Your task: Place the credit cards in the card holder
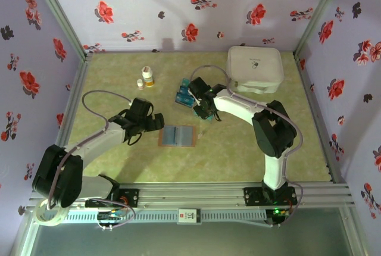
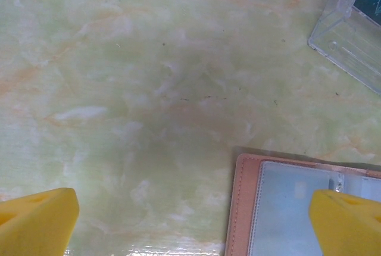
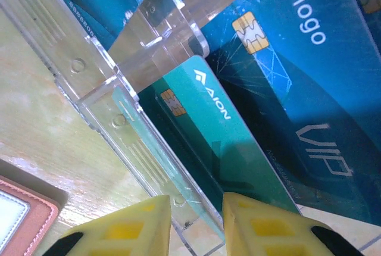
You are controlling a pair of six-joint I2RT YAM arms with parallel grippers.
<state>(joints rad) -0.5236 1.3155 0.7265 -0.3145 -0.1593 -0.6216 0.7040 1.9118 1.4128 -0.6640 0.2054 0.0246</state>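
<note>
Left tool (image 2: 190, 226) hung spread over counter (image 2: 149, 89) by card holder (image 2: 286, 208); right tool (image 3: 196, 229) narrow astride edge of clear tray (image 3: 101, 107) — grip unclear

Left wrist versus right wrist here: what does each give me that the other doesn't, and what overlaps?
Left wrist: left gripper wide open over bare table, with the open card holder showing a clear pocket. Right wrist: right gripper, fingers narrowly apart at the clear case edge, plus credit cards with readable print: teal AION card, blue VIP card. Shared: a corner of the card holder, the clear case, table surface.
</note>
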